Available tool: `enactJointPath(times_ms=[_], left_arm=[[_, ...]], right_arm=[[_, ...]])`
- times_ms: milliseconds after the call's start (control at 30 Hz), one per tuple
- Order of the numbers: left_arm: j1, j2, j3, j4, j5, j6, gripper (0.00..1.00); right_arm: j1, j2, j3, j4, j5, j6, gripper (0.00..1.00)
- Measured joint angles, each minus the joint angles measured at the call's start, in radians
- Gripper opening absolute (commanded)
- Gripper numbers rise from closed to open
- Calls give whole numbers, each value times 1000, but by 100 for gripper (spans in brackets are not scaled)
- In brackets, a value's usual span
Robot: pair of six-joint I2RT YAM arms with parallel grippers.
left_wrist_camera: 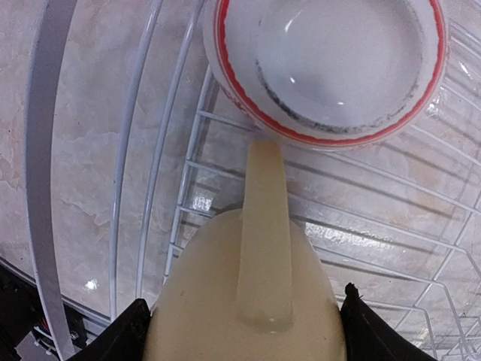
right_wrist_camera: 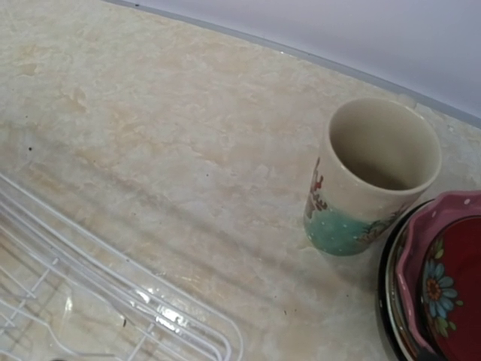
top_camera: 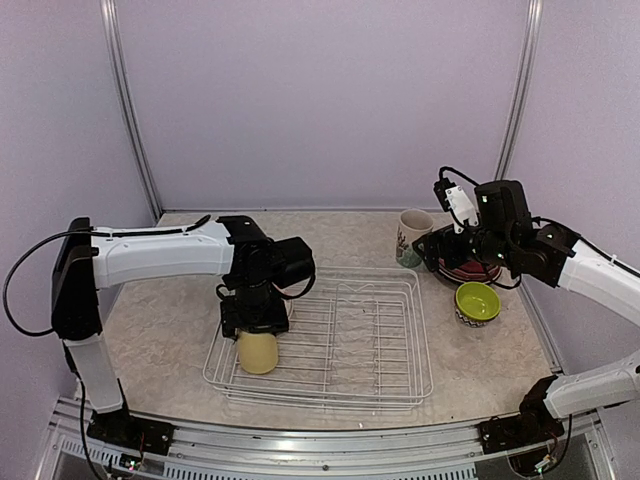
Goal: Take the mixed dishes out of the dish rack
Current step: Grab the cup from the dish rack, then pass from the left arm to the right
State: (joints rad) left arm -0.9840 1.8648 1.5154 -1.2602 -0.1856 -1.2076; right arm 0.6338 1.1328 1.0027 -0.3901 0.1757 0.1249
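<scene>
Two dishes are left in the dish rack (top_camera: 400, 385), a shallow basket of thin white wire sitting mid-tabletop (top_camera: 160, 330).

Near-left corner of rack: pale yellow mug (top_camera: 258, 352). Glossy, plain, no pattern. In the left wrist view its strap handle faces the camera and runs straight away along the body.

Left gripper (top_camera: 258, 335) comes down on the mug from above. Both dark fingers (left_wrist_camera: 128, 335) lie flush against opposite flanks of the mug, jaws partly closed around it. It reads as a grip. The mug's underside is hidden, so I cannot tell whether it is off the wire.

Just beyond the handle tip, also inside the rack: white bowl (left_wrist_camera: 331, 68), mouth up, red band at the rim, thin dark ring lower inside. The arm hides it from the top camera.

Right of the rack, on the tabletop: lime-green bowl (top_camera: 477, 301), upright and apart from the wire.

Farther back: red-patterned bowl (right_wrist_camera: 447, 271), scalloped maroon rim with a blue flower inside, resting on a stack of plates (right_wrist_camera: 388, 301) with a dark edge.

Right gripper (top_camera: 447, 250) hangs above that stack, jaws wide apart, holding nothing.

Farthest back: tall floral cup (top_camera: 412, 236), cream with a teal dotted base, upright just beside the stack.
</scene>
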Motion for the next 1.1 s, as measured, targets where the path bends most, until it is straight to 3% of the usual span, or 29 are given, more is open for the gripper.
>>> enactJointPath(times_ms=[300, 567, 867, 1100], left_arm=[[-2, -153, 11, 60, 28, 56, 42], [78, -354, -89, 263, 132, 113, 37], [182, -496, -284, 624, 303, 158, 37], [215, -517, -327, 923, 411, 168, 36]], right_arm=[[0, -2, 0, 24, -49, 31, 99], [0, -7, -37, 124, -210, 130, 98], [48, 69, -140, 457, -519, 368, 100], [86, 156, -213, 787, -682, 586, 100]])
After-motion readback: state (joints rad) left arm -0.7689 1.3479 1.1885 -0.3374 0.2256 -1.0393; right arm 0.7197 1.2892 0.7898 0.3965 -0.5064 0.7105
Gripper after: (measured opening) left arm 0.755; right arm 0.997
